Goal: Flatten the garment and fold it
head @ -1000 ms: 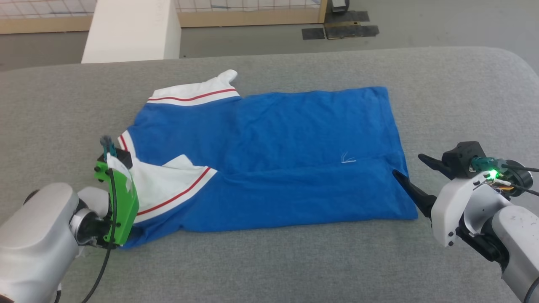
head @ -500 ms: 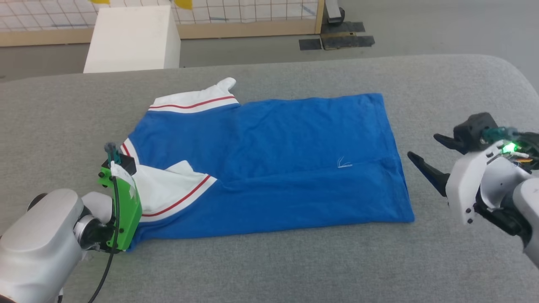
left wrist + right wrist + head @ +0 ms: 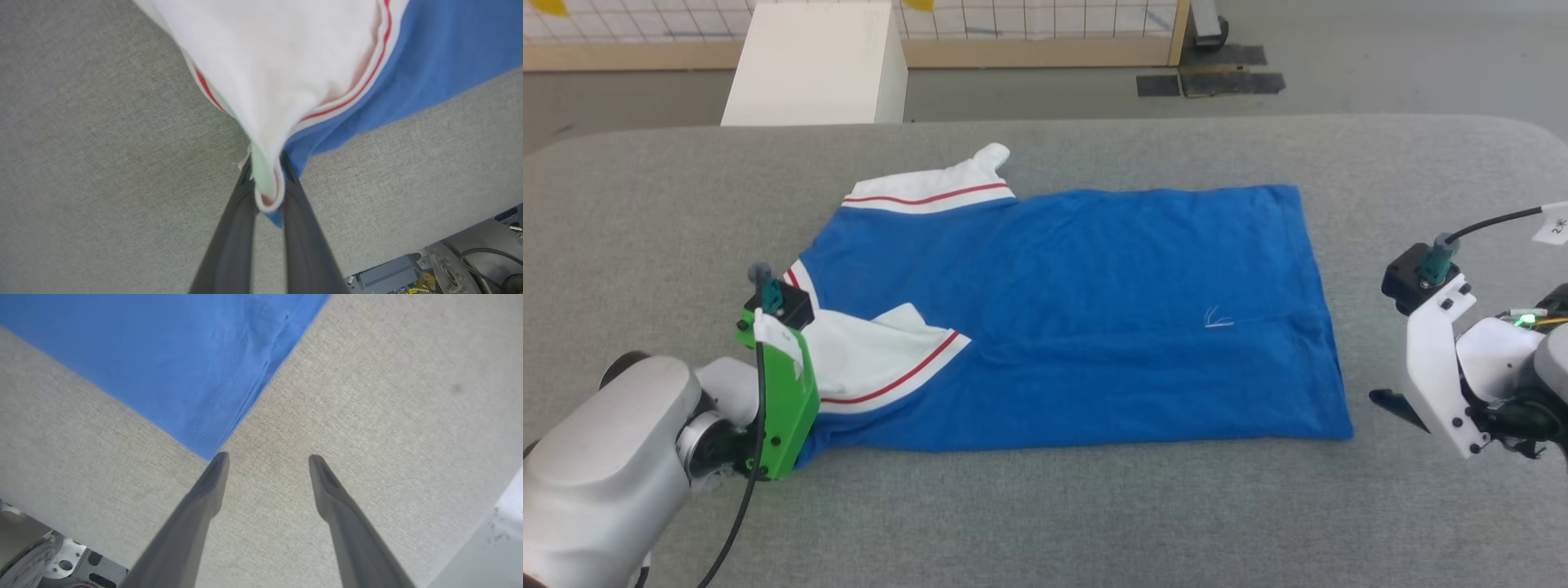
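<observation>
- Left gripper (image 3: 267,163) clamps the white sleeve (image 3: 286,61) of the garment (image 3: 1094,327), probably to pull it flat.
- Right gripper (image 3: 268,457), jaws apart, hovers beside the hem corner (image 3: 204,443), ready to grasp.

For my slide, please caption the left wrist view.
Left gripper pinching the white sleeve of the blue shirt over the grey table.

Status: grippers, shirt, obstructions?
Left gripper shut on white sleeve of bright blue soft-fabric T-shirt. Right gripper open beside hem corner, over grey fabric table. Sleeve folded onto blue body.
</observation>
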`<state>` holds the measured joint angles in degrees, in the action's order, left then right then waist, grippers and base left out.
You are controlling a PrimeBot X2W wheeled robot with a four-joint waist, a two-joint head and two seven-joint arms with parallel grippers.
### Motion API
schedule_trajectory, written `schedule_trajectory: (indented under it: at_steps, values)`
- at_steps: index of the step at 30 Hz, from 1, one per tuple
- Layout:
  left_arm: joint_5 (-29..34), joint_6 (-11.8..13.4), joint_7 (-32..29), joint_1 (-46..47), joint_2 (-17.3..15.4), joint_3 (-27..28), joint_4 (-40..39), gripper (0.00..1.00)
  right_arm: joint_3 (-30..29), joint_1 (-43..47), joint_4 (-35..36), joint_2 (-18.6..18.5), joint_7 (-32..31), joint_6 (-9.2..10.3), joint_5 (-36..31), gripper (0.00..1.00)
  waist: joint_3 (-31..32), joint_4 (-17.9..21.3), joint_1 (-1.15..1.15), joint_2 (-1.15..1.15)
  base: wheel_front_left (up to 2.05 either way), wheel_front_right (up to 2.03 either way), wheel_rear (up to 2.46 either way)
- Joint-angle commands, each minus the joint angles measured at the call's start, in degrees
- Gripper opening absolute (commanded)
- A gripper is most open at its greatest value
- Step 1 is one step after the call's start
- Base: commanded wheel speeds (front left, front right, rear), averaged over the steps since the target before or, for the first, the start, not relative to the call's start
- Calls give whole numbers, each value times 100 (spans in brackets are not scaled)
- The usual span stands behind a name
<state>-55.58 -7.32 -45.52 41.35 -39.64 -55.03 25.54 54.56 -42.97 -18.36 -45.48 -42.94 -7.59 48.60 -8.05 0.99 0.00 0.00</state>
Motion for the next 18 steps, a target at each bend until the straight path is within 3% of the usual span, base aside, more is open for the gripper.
schedule_trajectory:
  at_steps: [1, 6, 16, 17, 18]
  values:
    - [-21, -16, 40, 132, 17, -34, -26, 0, 47, -77, -166, 126, -26, 10, 99, 100, -135, -77, 0, 0, 0, 0, 0]
    - [-20, -16, 108, 351, 94, -134, -59, 0, 164, -66, -780, 463, 155, 10, 257, 100, -391, -186, 0, 0, 0, 0, 0]
    - [-151, -16, 296, 527, 65, -354, 22, 0, 720, 137, -1206, 737, 612, 10, 514, 100, -581, -207, 0, 0, 0, 0, 0]
    - [-169, -16, 316, 521, 59, -374, 39, 0, 734, 125, -1223, 744, 705, 10, 539, 29, -566, -196, 0, 0, 0, 0, 0]
    - [-200, -16, 343, 506, 51, -397, 59, 0, 743, 103, -1235, 744, 817, 10, 585, 0, -540, -180, 0, 0, 0, 0, 0]
